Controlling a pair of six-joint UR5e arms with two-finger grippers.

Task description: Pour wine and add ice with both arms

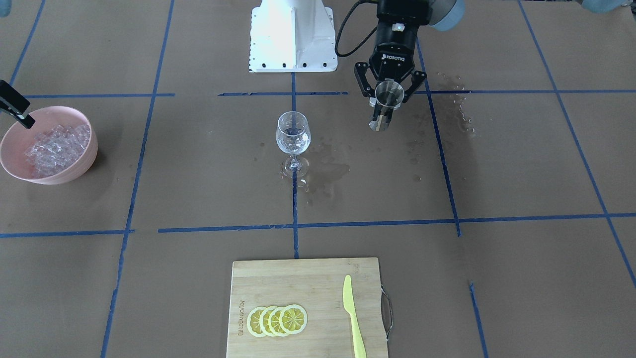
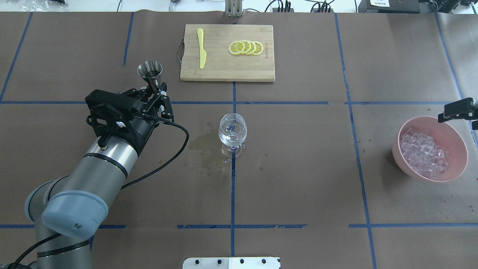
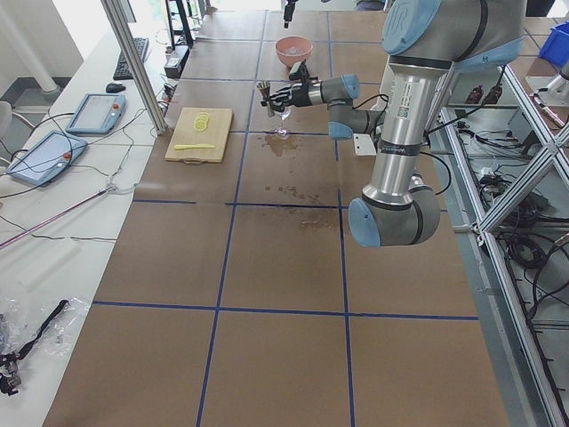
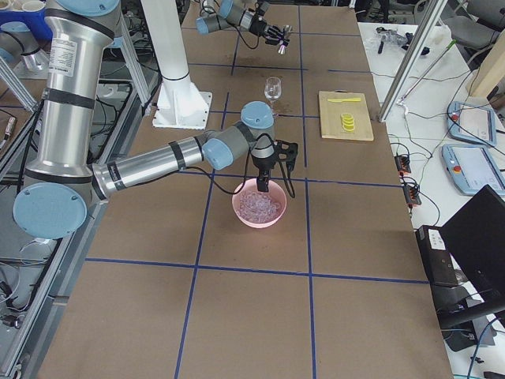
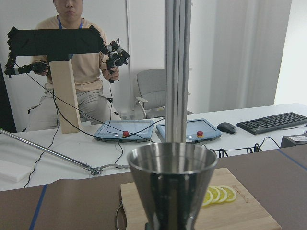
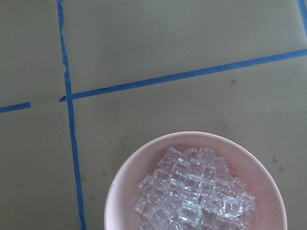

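L gripper [image 1: 388, 99], marked "ROBOTIQ" in white on its black body, has its jaws pinching the waist of a steel jigger [image 1: 381, 113], held upright above the tabletop [image 1: 521, 164] on the robot's left of centre. Wine glass [image 1: 293, 135] stands mid-tabletop on a blue tape line, w/ a little clear wine [image 1: 293, 144] low in its bowl; wet patches [image 1: 330, 171] spread just beside its foot. R gripper [image 2: 459, 110] hangs over the pink bowl [image 1: 74, 171], which is full of ice [image 1: 55, 146]; its jaws stand wide open. R wrist cam looks straight down on the cubes. Bamboo cutting board [image 1: 308, 278] at the far edge carries four overlapped lemon slices [image 1: 277, 319] & a yellow plastic knife [image 1: 354, 318]; the board has burnt-in lettering, too small to read. L wrist cam shows a seated person [image 5: 72, 72] behind the jigger.
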